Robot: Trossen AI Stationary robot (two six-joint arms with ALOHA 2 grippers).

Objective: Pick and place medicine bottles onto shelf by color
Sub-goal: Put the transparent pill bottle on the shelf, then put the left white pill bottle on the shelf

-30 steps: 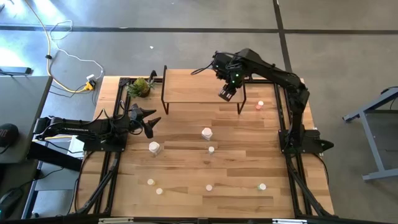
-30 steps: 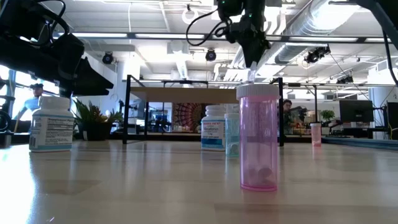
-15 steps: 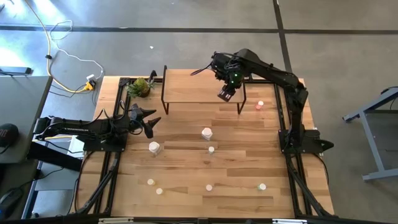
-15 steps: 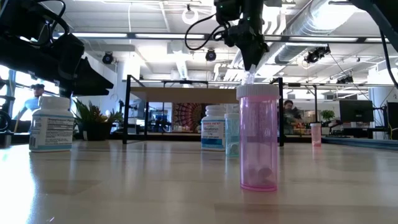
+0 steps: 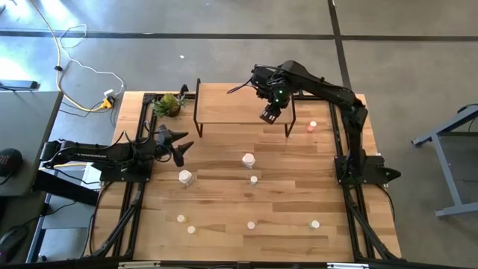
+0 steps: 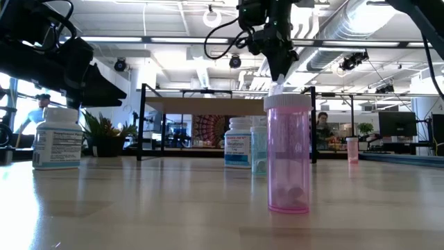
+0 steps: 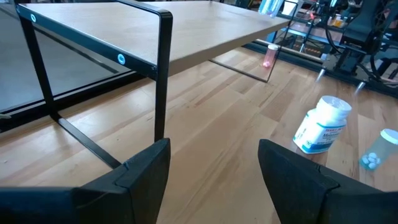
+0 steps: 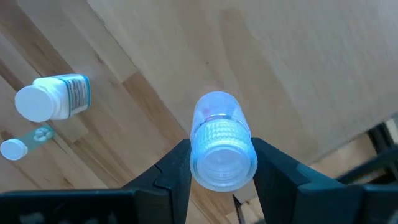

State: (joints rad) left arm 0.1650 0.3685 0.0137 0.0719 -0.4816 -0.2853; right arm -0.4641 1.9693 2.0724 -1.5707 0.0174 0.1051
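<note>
My right gripper (image 5: 269,114) is over the right end of the light-wood shelf (image 5: 231,110), shut on a small clear bottle with a white ribbed cap (image 8: 222,148). My left gripper (image 5: 179,146) is open and empty at the table's left, near the shelf's left legs; it also shows in its own wrist view (image 7: 211,168). Two larger white bottles (image 5: 248,159) (image 5: 185,177) and several small ones stand upright on the tabletop. A red-orange one (image 5: 312,126) stands to the right of the shelf. A pink one (image 6: 288,153) stands near the low camera. My right gripper pinches the small bottle between its two fingers at the cap (image 8: 194,155), one finger on each side. The fingers come from above, pointing down. The bottle stands upright below them, cap up, over the shelf's near edge. I cannot tell whether its bottom touches the board.
A green leafy plant (image 5: 169,104) sits at the shelf's far left corner. The shelf's thin black legs (image 7: 163,74) stand close in front of my left gripper. A person shows in the room beyond the table (image 6: 320,125).
My right gripper has come down a little above the shelf, still shut on the small bottle, which stays upright.
</note>
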